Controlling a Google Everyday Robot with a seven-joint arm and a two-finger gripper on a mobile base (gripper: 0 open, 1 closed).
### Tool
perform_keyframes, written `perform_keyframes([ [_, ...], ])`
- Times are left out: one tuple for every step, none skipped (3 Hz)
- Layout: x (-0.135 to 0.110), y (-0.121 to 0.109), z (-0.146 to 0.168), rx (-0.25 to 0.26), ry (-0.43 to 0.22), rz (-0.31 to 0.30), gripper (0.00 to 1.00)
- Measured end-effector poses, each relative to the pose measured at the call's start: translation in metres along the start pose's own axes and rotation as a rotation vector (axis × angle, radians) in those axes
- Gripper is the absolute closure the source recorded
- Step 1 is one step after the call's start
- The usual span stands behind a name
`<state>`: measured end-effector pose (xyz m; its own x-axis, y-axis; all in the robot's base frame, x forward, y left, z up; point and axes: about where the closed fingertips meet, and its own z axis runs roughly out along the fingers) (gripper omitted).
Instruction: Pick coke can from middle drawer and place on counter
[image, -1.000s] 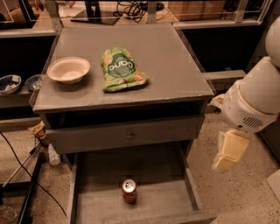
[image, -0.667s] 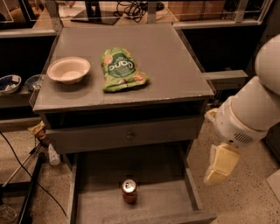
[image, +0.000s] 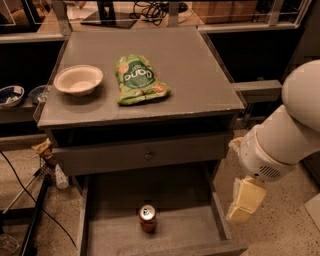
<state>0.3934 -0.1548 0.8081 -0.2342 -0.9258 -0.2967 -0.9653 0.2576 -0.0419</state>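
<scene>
My gripper (image: 246, 202) hangs low at the right of the cabinet, outside the right side wall of the middle drawer (image: 102, 200) and over the speckled floor (image: 287, 227). It points downward at the end of my white arm (image: 282, 137). The gripper is open, and it holds nothing.

The coke can (image: 147, 219) stands upright on the drawer's bare floor, roughly midway between the two side walls and nearer the front lip than the back. It touches neither wall, and there is open drawer floor on both sides of it and behind it. The drawer is pulled out, so the space straight above the can is open. Further back, the closed drawer front (image: 190, 149) with its small knob (image: 148, 156) overhangs the rear of the drawer.

Between my gripper and the can stands the drawer's low right wall, close beside the gripper.

Above, the counter (image: 200, 70) carries a green snack bag (image: 139, 80) near its middle and a pale bowl (image: 78, 80) towards its left edge. The right half of the top and a strip along the front edge are bare, and its front right corner lies above and to the left of my gripper.
</scene>
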Motion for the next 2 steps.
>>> perform_keyframes([
  [0.005,0.0,0.025,-0.015,-0.073,0.047,0.0],
  [0.005,-0.002,0.047,-0.029,-0.132,0.082,0.0],
])
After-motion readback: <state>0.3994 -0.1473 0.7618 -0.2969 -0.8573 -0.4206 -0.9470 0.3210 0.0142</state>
